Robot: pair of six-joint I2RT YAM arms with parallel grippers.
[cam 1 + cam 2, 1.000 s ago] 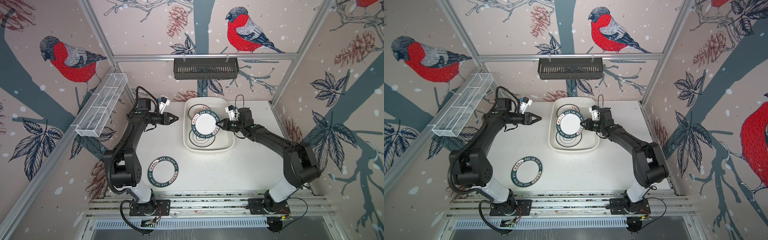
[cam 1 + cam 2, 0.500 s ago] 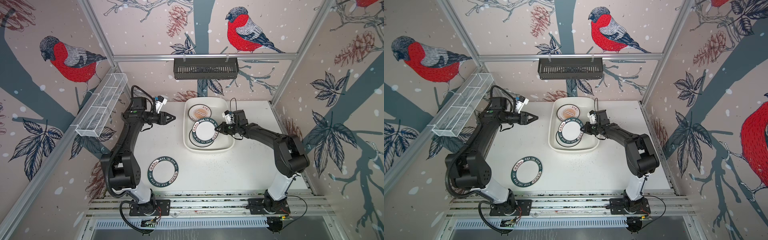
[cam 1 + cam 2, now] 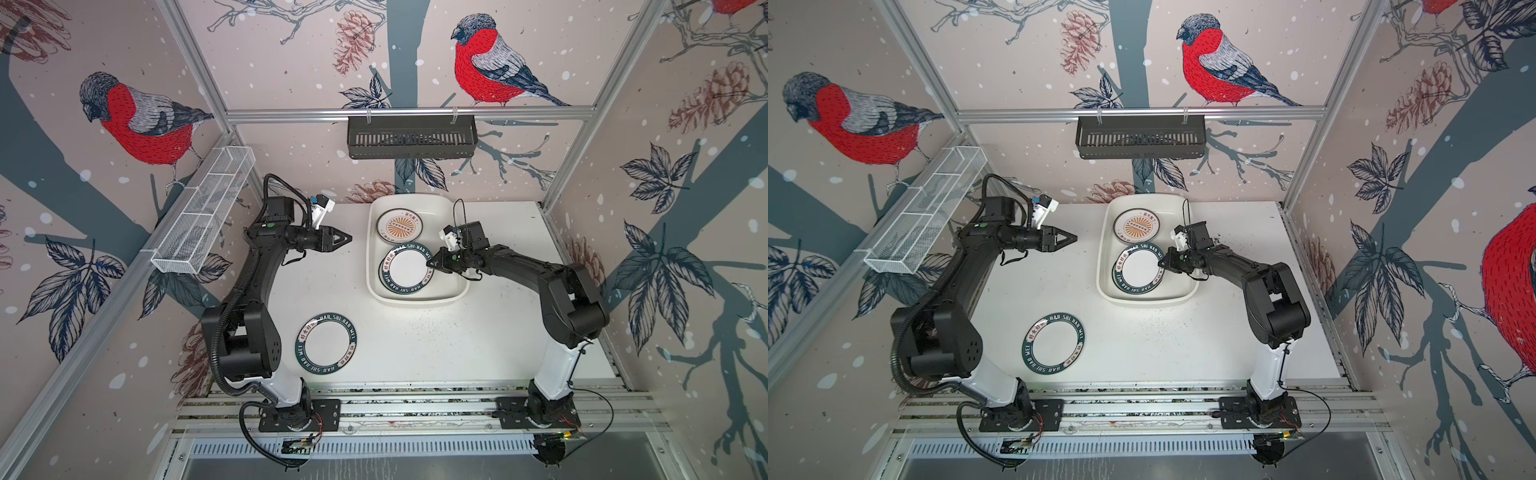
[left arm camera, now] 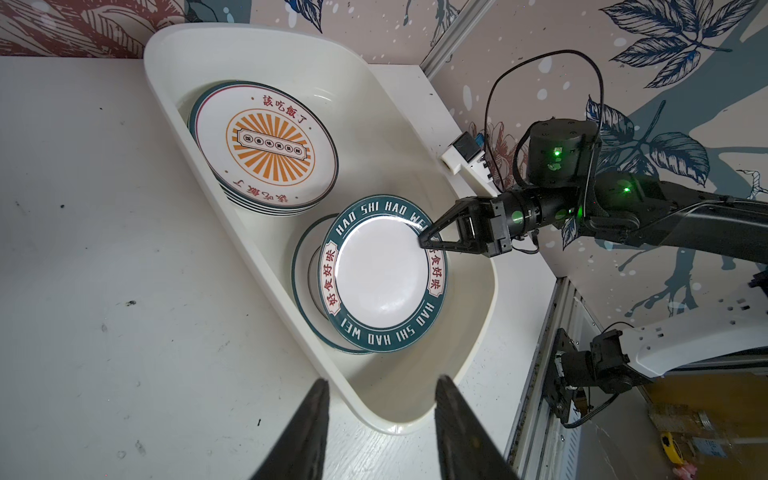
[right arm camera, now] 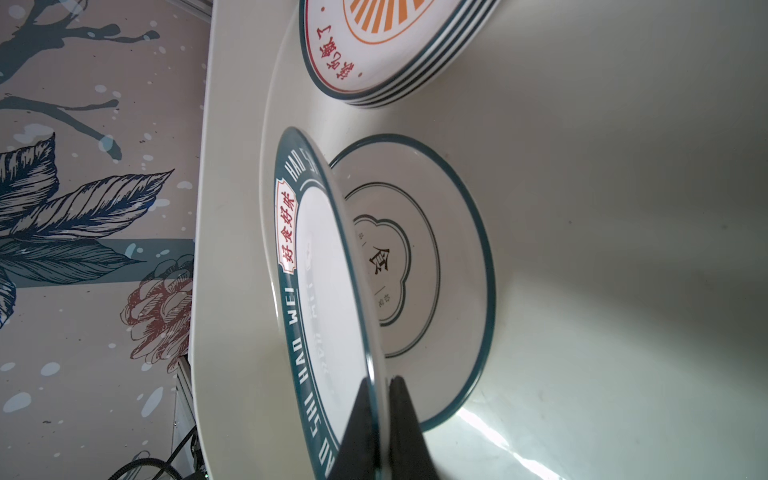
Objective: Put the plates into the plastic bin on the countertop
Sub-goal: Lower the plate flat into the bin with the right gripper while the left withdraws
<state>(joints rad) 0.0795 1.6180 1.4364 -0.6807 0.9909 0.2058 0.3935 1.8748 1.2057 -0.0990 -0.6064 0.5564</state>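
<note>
The cream plastic bin (image 3: pixel 415 300) stands at the back of the countertop (image 3: pixel 457 340). Inside it lies a stack of sunburst plates (image 3: pixel 400 225) and a thin-rimmed emblem plate (image 5: pixel 436 257). My right gripper (image 3: pixel 430 263) (image 5: pixel 380 378) is shut on the rim of a lettered-rim plate (image 3: pixel 405 270), which it holds tilted just over the emblem plate. Another lettered-rim plate (image 3: pixel 327 342) lies flat on the countertop near the front left. My left gripper (image 3: pixel 349 239) (image 4: pixel 383 379) hovers left of the bin, open, with nothing between its fingers.
A black slotted shelf (image 3: pixel 411 137) hangs on the back wall above the bin. A white wire-mesh basket (image 3: pixel 203 216) is fixed along the left wall. Aluminium rails (image 3: pixel 415 409) with both arm bases run along the front edge.
My right gripper has lowered the lettered-rim plate down into the bin, uncovering the sunburst stack. My left gripper has drifted slightly left.
</note>
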